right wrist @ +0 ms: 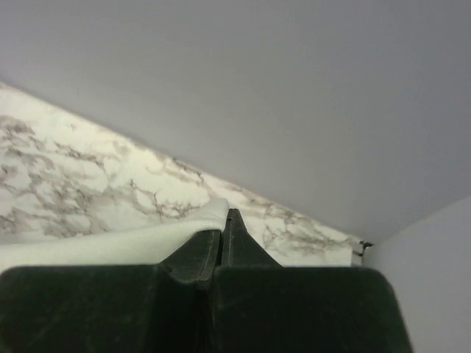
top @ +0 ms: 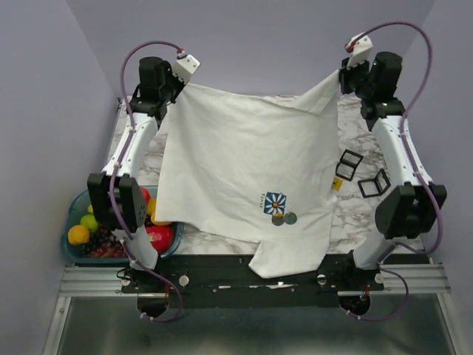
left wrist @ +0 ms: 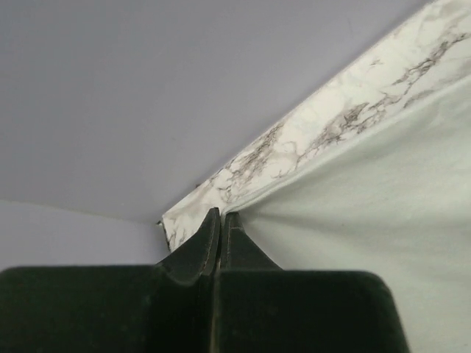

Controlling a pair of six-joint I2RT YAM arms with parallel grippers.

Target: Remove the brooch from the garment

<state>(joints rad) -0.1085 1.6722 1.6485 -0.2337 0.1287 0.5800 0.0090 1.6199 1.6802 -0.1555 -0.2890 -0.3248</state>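
The white garment [top: 244,163] is spread over the marble table, its near hem hanging over the front edge. The brooch [top: 276,202], a white-petalled flower on blue with a yellow centre, sits on the cloth low and right of centre, with a small dark mark with yellow [top: 278,219] just below it. My left gripper [top: 179,83] is shut on the garment's far left corner, as the left wrist view shows [left wrist: 221,215] with cloth [left wrist: 368,213] beside it. My right gripper [top: 341,74] is shut on the far right corner, lifted [right wrist: 227,219], cloth [right wrist: 110,246] at its left.
A teal bowl [top: 72,214] of fruit stands at the near left under the left arm. Two small black square frames [top: 349,164] [top: 374,183] lie on the marble table [top: 362,133] right of the cloth. Purple walls close in the back and sides.
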